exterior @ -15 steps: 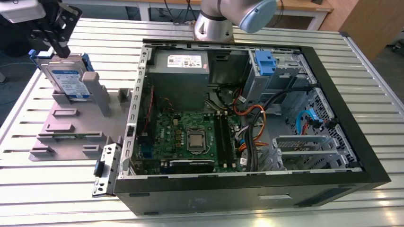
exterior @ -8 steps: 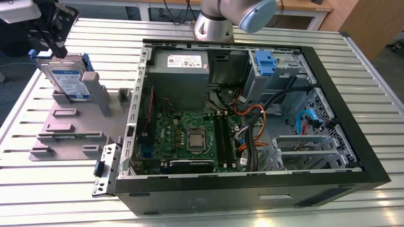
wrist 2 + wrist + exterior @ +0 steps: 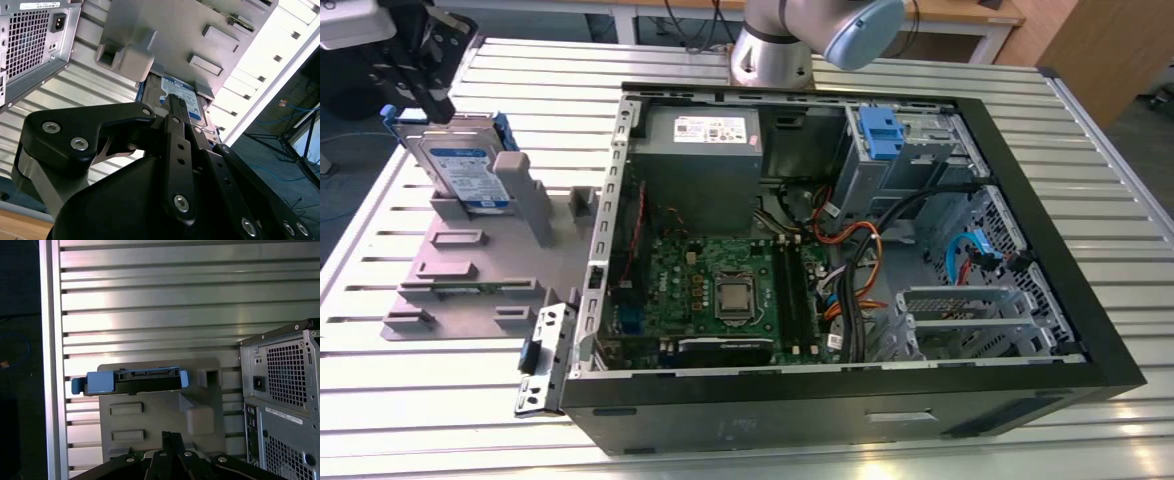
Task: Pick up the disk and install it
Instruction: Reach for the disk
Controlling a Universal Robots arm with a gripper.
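The disk [image 3: 464,170] stands on edge in the grey plastic stand [image 3: 460,275] at the exterior view's left, its white-and-blue label facing out and blue rails along its sides. My gripper [image 3: 434,108] hangs just above the disk's upper end, apart from it, fingers together with nothing between them. In the first wrist view the disk [image 3: 132,380] shows edge-on with its connector side up, beyond the gripper [image 3: 171,436]. In the second wrist view the gripper [image 3: 173,100] points at the disk's label [image 3: 170,84].
The open computer case [image 3: 854,400] lies on the slatted metal table [image 3: 1067,80], with its motherboard, cables, power-supply box [image 3: 700,150] and a blue-tabbed drive bay [image 3: 881,130]. The case's rear panel [image 3: 285,390] stands next to the stand. The table edge [image 3: 50,365] runs close by.
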